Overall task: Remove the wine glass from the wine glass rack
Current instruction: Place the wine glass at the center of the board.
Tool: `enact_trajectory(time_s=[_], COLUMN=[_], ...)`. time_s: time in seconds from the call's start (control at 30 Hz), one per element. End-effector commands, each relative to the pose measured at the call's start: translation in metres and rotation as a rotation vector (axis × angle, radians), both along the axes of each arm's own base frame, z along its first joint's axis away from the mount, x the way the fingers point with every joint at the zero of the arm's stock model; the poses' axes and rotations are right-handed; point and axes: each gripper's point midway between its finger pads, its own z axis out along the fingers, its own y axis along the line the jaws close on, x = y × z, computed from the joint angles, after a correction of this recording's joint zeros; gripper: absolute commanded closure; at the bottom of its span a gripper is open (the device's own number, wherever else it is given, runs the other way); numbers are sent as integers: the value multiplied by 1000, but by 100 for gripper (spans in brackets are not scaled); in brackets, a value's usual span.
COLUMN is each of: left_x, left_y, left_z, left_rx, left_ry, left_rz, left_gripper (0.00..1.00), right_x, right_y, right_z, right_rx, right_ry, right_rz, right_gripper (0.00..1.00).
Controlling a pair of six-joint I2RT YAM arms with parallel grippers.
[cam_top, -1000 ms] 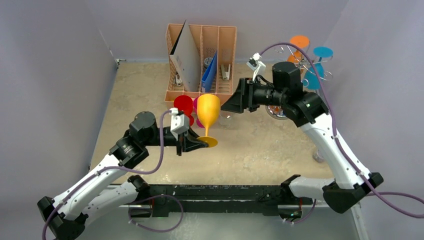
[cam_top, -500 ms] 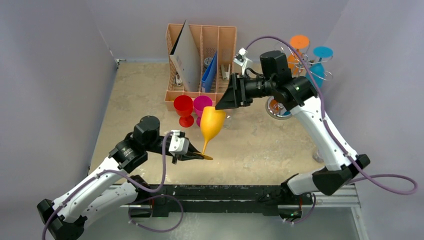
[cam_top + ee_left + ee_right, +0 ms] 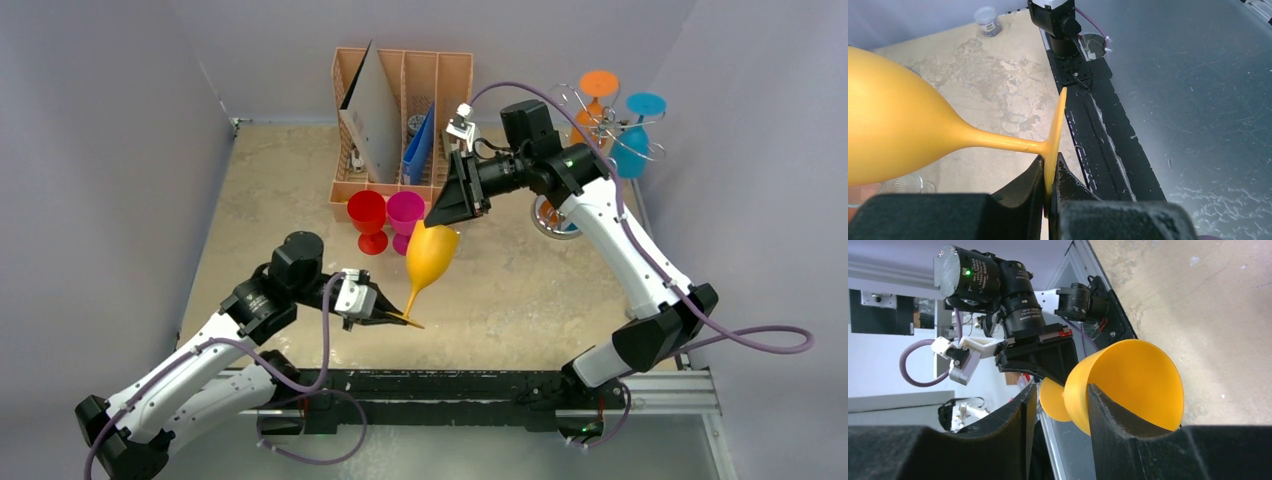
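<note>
Tabletop [image 3: 280, 200]: beige, mottled stone pattern. Plain grey-lilac walls [image 3: 110, 150] on three sides, the right one just beside the wine glass rack [image 3: 547, 226]. Black rail [image 3: 450, 385] well nearer than the rack. Yellow wine glass [image 3: 430, 258] is off the rack, left of it and nearer, tilted above the tabletop. Left end effector [image 3: 392, 315] is clamped on its foot. Right end effector [image 3: 445, 210] has fingers apart at the bowl rim; contact unclear.

Yellow wine glass [image 3: 432, 256] looks smooth matt plastic; tabletop [image 3: 280, 200] mottled, stone-like.
</note>
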Motion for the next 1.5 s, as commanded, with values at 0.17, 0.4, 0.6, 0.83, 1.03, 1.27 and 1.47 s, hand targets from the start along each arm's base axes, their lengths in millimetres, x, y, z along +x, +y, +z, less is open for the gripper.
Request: enact_trajectory(time_s=[0.17,0.4,0.6,0.83,1.03,1.27,1.47], left_x=[-2,1,0,1,3,6,12], left_y=[0,-1,-1,0,-1,-1,-2], left_z=[17,22,24,16,17,15,15], left_rx=[-25,-25,-25,-2,-7,0,-5], left_ry=[-62,-65,-67,-52,-54,-50,-56], left_rz=[-29,-21,-25,-18,-8,11,50], left_gripper=[100,100,100,100,100,100,100], right_x=[-30,-39,-43,-48,-49,-51,-52], right_y=[-5,-5,-5,-4,-4,-4,-4], right_z=[13,6,10,12,8,10,9], right_rx=[47,24,40,49,34,38,36], right_ry=[73,93,97,102,102,90,76], right_rz=[133,159,175,193,190,193,188], right_gripper=[63,70,72,64,84,95,100])
